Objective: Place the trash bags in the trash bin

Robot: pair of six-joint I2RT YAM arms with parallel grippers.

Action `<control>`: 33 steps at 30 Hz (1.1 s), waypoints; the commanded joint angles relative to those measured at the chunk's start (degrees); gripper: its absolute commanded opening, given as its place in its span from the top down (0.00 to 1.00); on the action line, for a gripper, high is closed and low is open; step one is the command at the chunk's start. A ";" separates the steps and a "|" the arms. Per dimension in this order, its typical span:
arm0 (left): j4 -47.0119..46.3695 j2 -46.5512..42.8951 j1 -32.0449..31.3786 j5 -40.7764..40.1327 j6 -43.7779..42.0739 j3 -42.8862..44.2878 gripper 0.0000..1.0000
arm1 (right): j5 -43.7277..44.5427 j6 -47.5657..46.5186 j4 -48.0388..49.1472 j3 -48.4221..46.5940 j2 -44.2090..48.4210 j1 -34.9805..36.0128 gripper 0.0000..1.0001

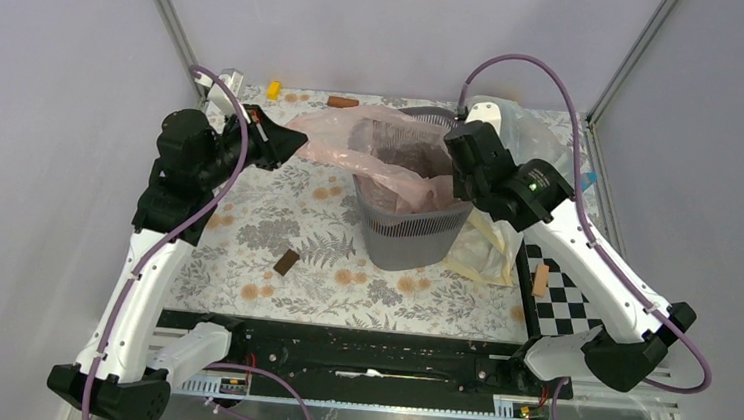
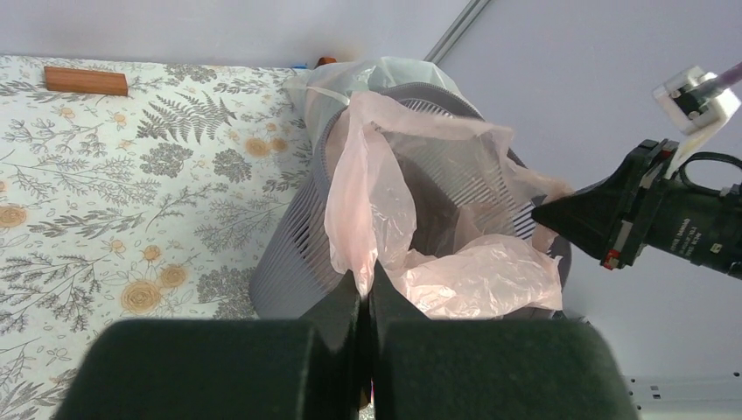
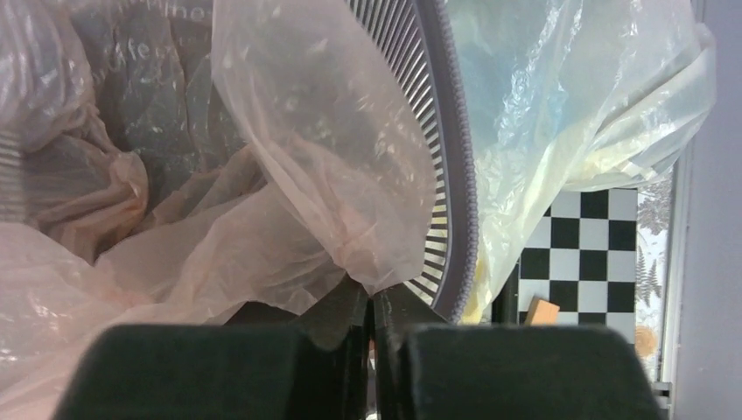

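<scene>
place: robot lab cell | signs: grey panel walls, aluminium posts, checkerboard board

pink bag across upright mesh bin

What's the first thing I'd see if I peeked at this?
The crinkly pink trash bag grabs your eye first, draped over the mouth of the dark grey bin in the middle of the flowery table. The left tool and the right tool each pinch its film from opposite sides. A bigger clear bag slumps beside the bin's right side.
</scene>
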State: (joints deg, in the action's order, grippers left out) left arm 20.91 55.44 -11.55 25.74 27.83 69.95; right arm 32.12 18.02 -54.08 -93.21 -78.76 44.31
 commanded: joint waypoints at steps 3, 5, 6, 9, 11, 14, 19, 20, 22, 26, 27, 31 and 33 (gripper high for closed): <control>-1.21 -0.65 0.30 -2.29 -1.56 2.99 1.00 | 0.96 -0.75 -6.83 -13.48 0.42 -3.04 1.00; -0.39 -0.69 0.29 -2.96 -2.26 2.84 1.00 | 0.12 -1.49 -10.88 -18.06 -0.41 -5.21 1.00; 0.18 -0.83 0.30 -3.34 -2.65 2.70 1.00 | -0.81 -1.75 -13.35 -19.97 -1.13 -6.27 1.00; 2.68 -1.39 0.30 -4.80 -4.32 1.95 1.00 | -1.55 -2.57 -19.26 -22.90 -3.33 -7.97 1.00; 4.64 -2.34 0.30 -6.04 -5.62 0.99 1.00 | -0.12 -2.47 -20.49 -22.03 -3.09 -8.34 1.00; 6.20 -3.95 0.30 -7.74 -6.95 -1.14 1.00 | 2.06 -2.25 -20.68 -19.20 -1.91 -9.19 0.97; 9.30 -5.09 0.30 -11.51 -9.17 -1.76 1.00 | 3.42 -3.60 -20.84 -16.51 -2.32 -13.43 0.89; 9.91 -5.28 0.32 -12.53 -9.46 -1.75 1.00 | 3.45 -3.76 -20.79 -15.78 -2.54 -14.00 0.84; 10.59 -5.87 0.30 -13.66 -9.64 -2.53 1.00 | 3.12 -3.99 -20.10 -13.68 -2.62 -15.00 0.72; 10.35 -7.16 0.30 -10.64 -8.06 -6.93 1.00 | -0.23 -3.77 -15.61 -7.03 -1.47 -15.95 0.40; 9.85 -7.25 0.30 -9.41 -7.39 -8.40 1.00 | -1.73 -3.46 -13.84 -4.92 -0.67 -15.93 0.32; 6.88 -7.56 0.30 -4.38 -4.75 -13.56 1.00 | -4.13 -2.89 -5.88 3.05 4.29 -16.00 0.24; 6.23 -7.31 0.30 -3.99 -4.63 -14.44 1.00 | -2.07 -2.72 -4.66 3.77 6.56 -16.03 0.23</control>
State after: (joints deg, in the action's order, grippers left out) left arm 30.79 48.16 -11.55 18.24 21.47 57.36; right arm 29.89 14.81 -65.30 -90.65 -78.54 28.62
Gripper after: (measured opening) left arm 0.002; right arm 0.764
